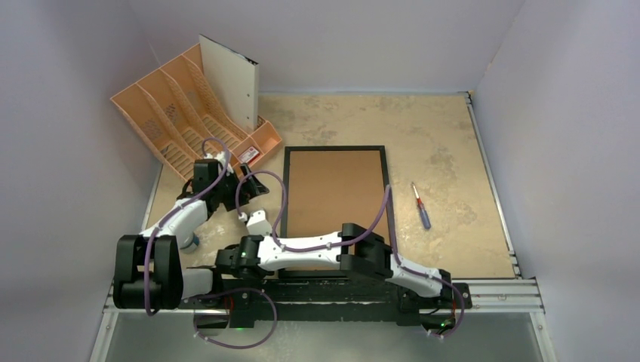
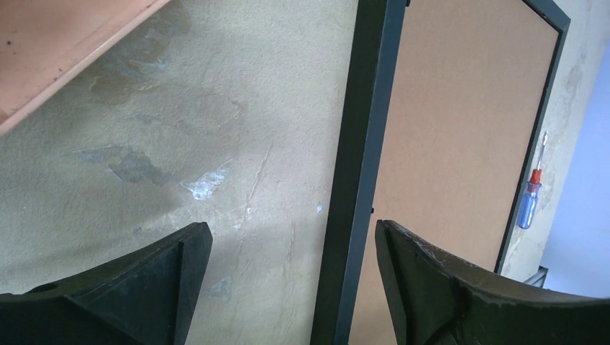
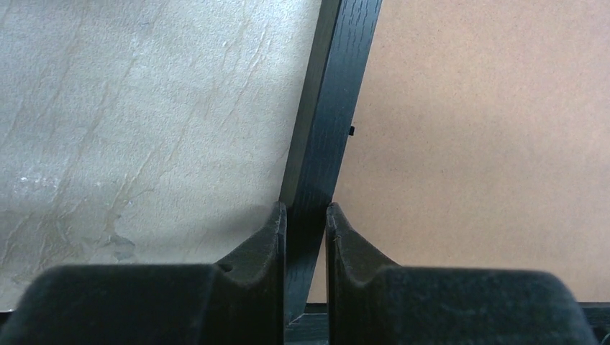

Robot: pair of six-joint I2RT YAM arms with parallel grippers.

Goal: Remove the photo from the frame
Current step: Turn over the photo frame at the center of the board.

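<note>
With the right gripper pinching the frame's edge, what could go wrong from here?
The right gripper is shut on one thin rail of the frame, near a corner. Lifting from there could let the large frame twist or slip out.
The brown backing board faces up. If it is loose, tilting could spill it.
The open left gripper hangs over the same rail, so the arms could collide.

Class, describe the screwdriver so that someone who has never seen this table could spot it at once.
Start at the big black frame lying in the middle of the table, brown backing up. On the bare surface to its right, apart from it, lies the screwdriver. It is the only small slim tool there: blue handle, red collar, thin metal shaft.
</note>
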